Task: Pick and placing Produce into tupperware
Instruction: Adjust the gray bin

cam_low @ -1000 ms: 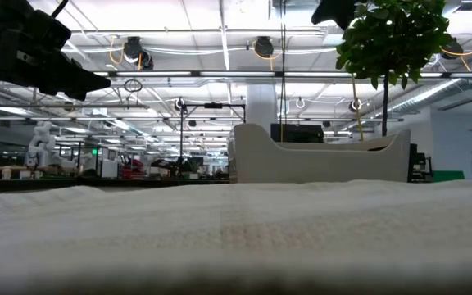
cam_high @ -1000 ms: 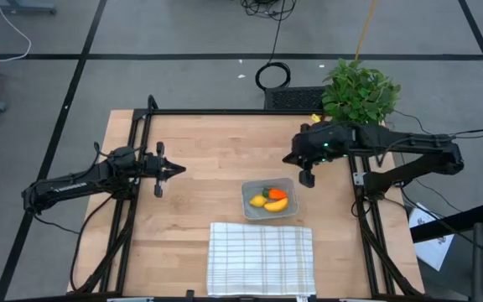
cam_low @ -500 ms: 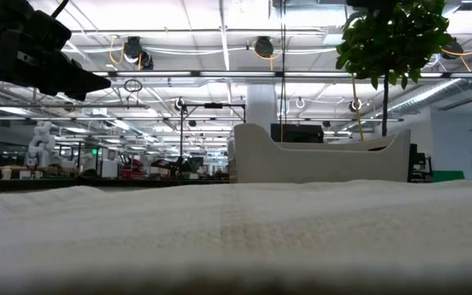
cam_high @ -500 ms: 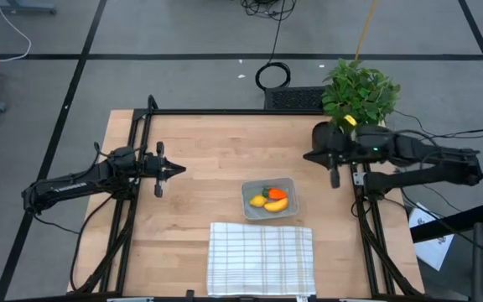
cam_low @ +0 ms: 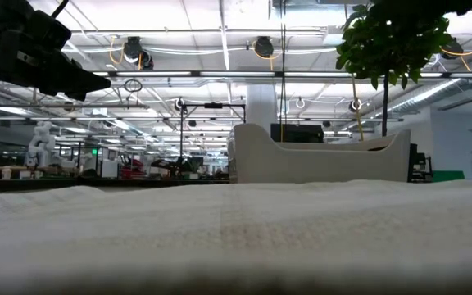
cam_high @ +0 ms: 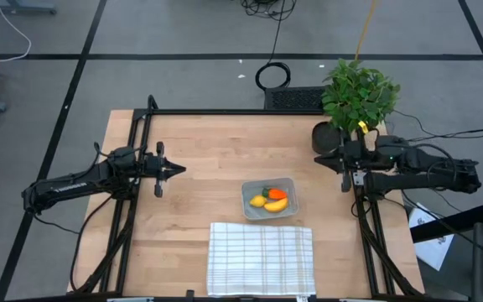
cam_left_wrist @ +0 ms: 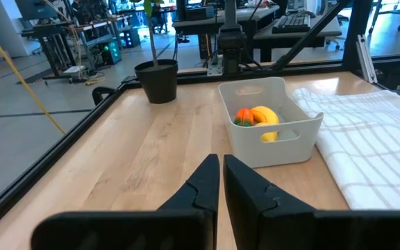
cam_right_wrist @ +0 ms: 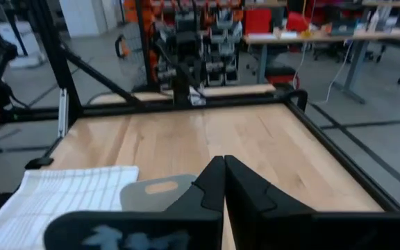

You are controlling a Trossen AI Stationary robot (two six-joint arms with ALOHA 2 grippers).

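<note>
The left gripper [cam_high: 174, 169] sits over the table's [cam_high: 208, 151] left side, well apart from the tub [cam_high: 269, 199]. Its fingers [cam_left_wrist: 207, 182] are pressed nearly together — only a thin slit shows between them in the left wrist view — and they pinch nothing and touch nothing.

The tub stands at mid-table, just behind the checked cloth [cam_high: 261, 258]. It holds all three pieces: the banana [cam_high: 276, 204], the lemon [cam_high: 258, 200] and the orange pepper. In the left wrist view the tub [cam_left_wrist: 269, 132] shows the same yellow and orange pieces lying around its middle.

The right gripper [cam_high: 345, 174] is at the table's right edge, just in front of the potted plant [cam_high: 357, 92] and apart from the tub. Its fingers [cam_right_wrist: 214, 182] are pressed fully together — empty, touching nothing.
</note>
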